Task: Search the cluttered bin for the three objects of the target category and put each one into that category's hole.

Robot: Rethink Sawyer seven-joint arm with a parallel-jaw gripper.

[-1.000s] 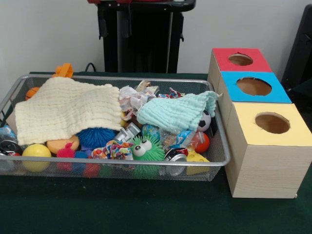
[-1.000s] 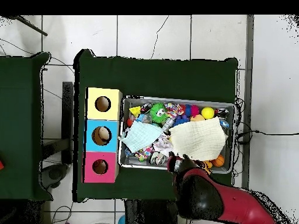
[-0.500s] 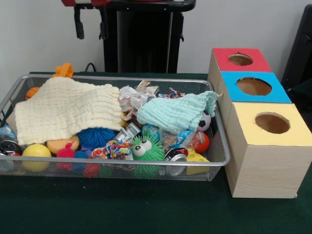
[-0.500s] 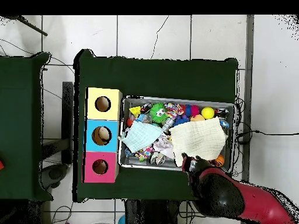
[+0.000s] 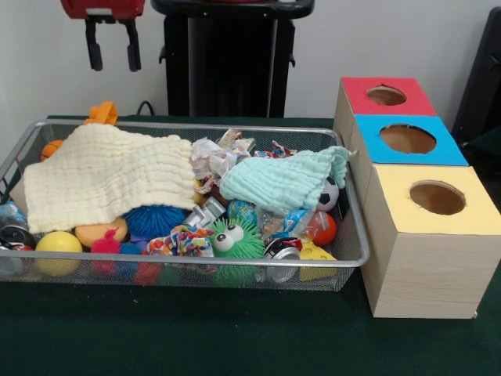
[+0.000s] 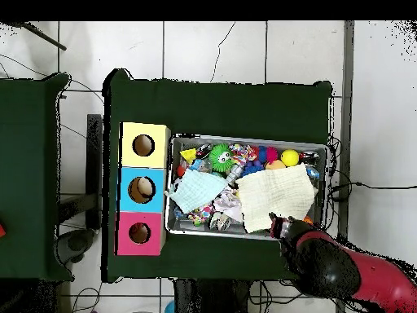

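Hanging high at the front view's upper left, the red-bodied gripper with two black fingers (image 5: 113,55) is being shown with its fingers spread apart and nothing between them, its upper body being cut off by the picture's edge. In the overhead view the same gripper (image 6: 281,227) is being largely hidden under the bulky red and black arm (image 6: 342,273), so the fingers cannot be made out there; it is seen over the near rim of the wide silver wire-mesh bin (image 5: 196,265), beside the cream waffle-weave cloth (image 5: 106,176). Much of the bin's clutter is being covered by that cloth and by the pale mint cloth (image 5: 283,182); only parts of toys are showing, among them a blue spiky ball (image 5: 153,221), a green fuzzy toy with googly eyes (image 5: 232,239), a yellow ball (image 5: 58,243) and a small football (image 5: 329,193). The round hole with the red surround (image 5: 386,95) is being seen in the pale wooden box (image 5: 427,270) just beside the bin, at the box's far end. Only the overhead view is showing the tiled floor (image 6: 212,49) around the dark green table (image 6: 220,102).
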